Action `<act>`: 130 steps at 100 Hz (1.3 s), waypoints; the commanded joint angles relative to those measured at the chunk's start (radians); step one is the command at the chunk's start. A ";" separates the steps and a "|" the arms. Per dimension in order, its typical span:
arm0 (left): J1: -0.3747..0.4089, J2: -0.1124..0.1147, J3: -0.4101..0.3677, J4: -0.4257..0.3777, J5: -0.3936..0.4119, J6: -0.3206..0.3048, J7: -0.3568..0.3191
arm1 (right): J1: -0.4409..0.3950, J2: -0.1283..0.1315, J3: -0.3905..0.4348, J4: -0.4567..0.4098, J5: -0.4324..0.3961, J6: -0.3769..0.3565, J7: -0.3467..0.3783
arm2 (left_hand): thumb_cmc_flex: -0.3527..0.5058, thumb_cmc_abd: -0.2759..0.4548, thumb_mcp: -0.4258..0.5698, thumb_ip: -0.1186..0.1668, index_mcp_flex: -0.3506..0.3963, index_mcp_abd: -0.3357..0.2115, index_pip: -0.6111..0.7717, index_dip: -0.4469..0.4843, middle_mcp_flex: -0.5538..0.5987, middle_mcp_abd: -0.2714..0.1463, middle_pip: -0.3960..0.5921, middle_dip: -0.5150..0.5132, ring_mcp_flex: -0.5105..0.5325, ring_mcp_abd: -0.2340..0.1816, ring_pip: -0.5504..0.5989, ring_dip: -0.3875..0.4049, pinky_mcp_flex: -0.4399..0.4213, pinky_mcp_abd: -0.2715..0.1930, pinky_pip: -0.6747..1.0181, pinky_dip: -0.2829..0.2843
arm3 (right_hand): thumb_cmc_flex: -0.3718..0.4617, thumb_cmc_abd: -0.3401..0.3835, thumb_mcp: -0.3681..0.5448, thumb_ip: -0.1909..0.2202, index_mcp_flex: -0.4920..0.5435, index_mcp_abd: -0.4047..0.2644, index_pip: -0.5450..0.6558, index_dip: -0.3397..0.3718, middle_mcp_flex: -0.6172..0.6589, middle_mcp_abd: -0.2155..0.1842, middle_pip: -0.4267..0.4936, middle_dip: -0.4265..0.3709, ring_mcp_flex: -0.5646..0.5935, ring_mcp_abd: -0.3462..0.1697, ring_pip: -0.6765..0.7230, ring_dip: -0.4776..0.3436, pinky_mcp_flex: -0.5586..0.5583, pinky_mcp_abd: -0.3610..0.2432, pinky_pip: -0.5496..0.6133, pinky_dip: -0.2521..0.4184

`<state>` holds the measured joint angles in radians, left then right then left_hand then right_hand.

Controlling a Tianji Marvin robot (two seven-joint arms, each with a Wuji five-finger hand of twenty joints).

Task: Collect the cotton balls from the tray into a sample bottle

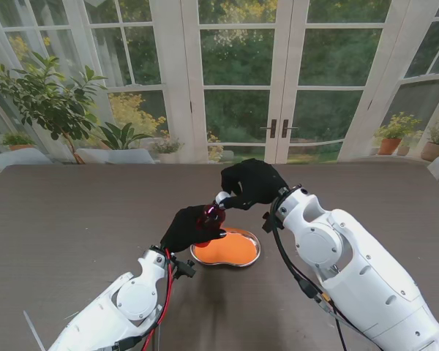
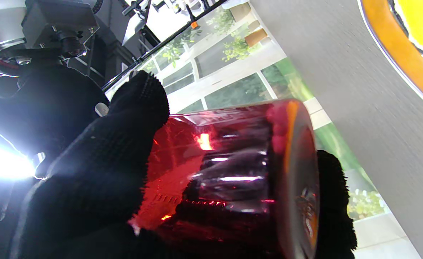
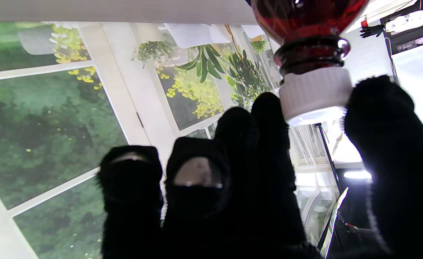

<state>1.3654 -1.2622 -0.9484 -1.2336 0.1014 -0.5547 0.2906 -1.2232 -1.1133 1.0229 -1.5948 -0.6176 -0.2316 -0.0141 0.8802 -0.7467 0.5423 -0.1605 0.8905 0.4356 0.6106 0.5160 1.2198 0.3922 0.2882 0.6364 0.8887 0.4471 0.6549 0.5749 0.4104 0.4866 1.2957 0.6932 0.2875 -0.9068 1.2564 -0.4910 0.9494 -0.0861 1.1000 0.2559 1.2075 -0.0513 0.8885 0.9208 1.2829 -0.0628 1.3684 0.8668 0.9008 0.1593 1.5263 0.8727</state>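
left hand (image 1: 191, 227): is wearing a black knitted glove, fuzzy at the edges.
right hand (image 1: 252, 183): is wearing the same black glove; two fingertips are showing smooth grey pads through the knit.
left arm (image 1: 115, 311): is showing glossy white rounded shells with a round joint cap; a red cable and black cables are running along it.
right arm (image 1: 355, 267): is showing bulkier white shells, a round cap, a black cable trailing beside it.
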 commanded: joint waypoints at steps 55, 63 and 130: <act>0.003 0.002 -0.006 -0.002 0.004 -0.002 -0.025 | 0.015 0.004 -0.020 0.008 -0.037 -0.007 0.035 | 0.168 0.224 0.295 -0.027 0.170 -0.295 0.129 -0.001 0.088 -0.127 0.031 -0.012 0.004 -0.020 0.009 0.007 -0.012 -0.037 0.040 0.017 | 0.095 0.107 0.087 0.114 -0.024 -0.080 0.091 0.060 0.006 -0.026 0.019 0.011 0.036 -0.014 0.009 -0.002 -0.012 -0.012 0.050 0.005; 0.003 0.003 -0.007 -0.002 0.005 -0.002 -0.026 | 0.016 0.006 -0.019 0.006 -0.045 -0.010 0.042 | 0.168 0.223 0.295 -0.027 0.170 -0.294 0.130 -0.001 0.089 -0.123 0.031 -0.012 0.003 -0.021 0.009 0.007 -0.011 -0.038 0.041 0.017 | 0.095 0.111 0.086 0.116 -0.026 -0.081 0.093 0.062 0.003 -0.027 0.019 0.011 0.036 -0.015 0.007 -0.002 -0.012 -0.012 0.050 0.005; -0.003 0.019 -0.017 -0.002 0.027 -0.011 -0.063 | 0.038 0.018 -0.039 0.012 -0.058 -0.024 0.096 | 0.167 0.225 0.293 -0.027 0.171 -0.296 0.129 0.001 0.089 -0.126 0.031 -0.011 0.003 -0.022 0.010 0.007 -0.011 -0.037 0.042 0.018 | 0.091 0.155 0.069 0.128 -0.058 -0.079 0.105 0.079 -0.014 -0.029 0.019 0.012 0.036 -0.019 -0.002 -0.006 -0.025 -0.021 0.047 0.009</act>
<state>1.3665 -1.2400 -0.9641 -1.2272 0.1255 -0.5584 0.2491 -1.1848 -1.0977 0.9902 -1.5818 -0.6655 -0.2479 0.0558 0.8802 -0.7467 0.5478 -0.1606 0.8906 0.4363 0.6109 0.5157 1.2198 0.3931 0.2882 0.6359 0.8887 0.4474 0.6549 0.5749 0.4104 0.4873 1.2957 0.6933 0.2876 -0.8306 1.2475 -0.4887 0.8997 -0.0793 1.1002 0.2832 1.1937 -0.0513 0.8885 0.9213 1.2829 -0.0627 1.3573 0.8668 0.8800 0.1593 1.5263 0.8724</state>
